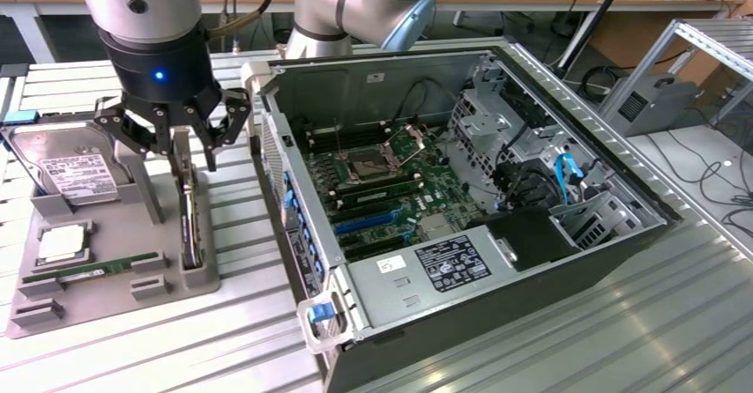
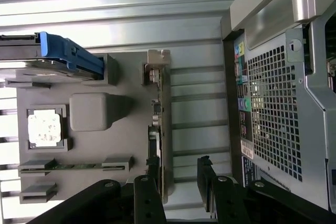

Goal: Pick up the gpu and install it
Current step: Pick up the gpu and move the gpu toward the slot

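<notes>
The gpu is a thin dark card standing on its edge in the grey holder tray, on the side nearest the computer case. In the wrist view the gpu shows edge-on, with its pale bracket end farthest from the fingers. My gripper hangs open just above the card's near end, its fingers spread to either side of it. From the wrist, the gripper straddles the card's near end, one finger close beside it and the other standing apart. Nothing is held.
The same tray holds a silver hard drive with a white label, a processor chip and a green memory stick. The open computer case lies at the exterior view's right, its motherboard exposed. Its rear panel faces the tray.
</notes>
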Motion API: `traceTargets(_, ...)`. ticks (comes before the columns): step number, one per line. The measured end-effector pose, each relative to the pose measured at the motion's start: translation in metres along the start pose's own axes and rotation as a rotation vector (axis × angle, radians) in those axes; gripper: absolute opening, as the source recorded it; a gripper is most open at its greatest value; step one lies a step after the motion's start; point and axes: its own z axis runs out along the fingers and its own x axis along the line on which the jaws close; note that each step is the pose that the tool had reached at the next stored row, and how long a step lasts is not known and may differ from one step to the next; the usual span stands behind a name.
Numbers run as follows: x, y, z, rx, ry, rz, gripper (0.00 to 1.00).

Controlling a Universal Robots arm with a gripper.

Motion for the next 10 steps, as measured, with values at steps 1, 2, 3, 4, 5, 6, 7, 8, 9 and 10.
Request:
traceTargets(1, 0.0002, -0.0002, 0.0007, -0.0001, -0.0001, 0.0, 0.42)
traceTargets(2, 0.0004, -0.0004, 0.0013, 0.0, 0.0, 0.0, 0.42)
traceTargets(3, 0.0006, -0.0006, 0.002, 0.0, 0.0, 0.0, 0.42)
traceTargets(4, 0.0007, -0.0007, 0.0026, 0.0, 0.0, 0.0, 0.42)
traceTargets(5, 0.0008, -0.0008, 0.0032, -0.0001, -0.0001, 0.0, 0.42)
traceTargets(6, 0.0009, -0.0009, 0.0034, 0.0, 0.0, 0.0, 0.42)
traceTargets(7, 0.0009, -0.0011, 0.0039, 0.0, 0.0, 0.0, 0.42)
traceTargets(8, 0.001, -0.0011, 0.0044, 0.0, 0.0, 0.0, 0.42)
traceTargets(9, 0.0011, -0.0013, 0.0051, 0.0, 0.0, 0.0, 0.42)
traceTargets(10, 0.0011, -0.0014, 0.0056, 0.0, 0.0, 0.0, 0.42)
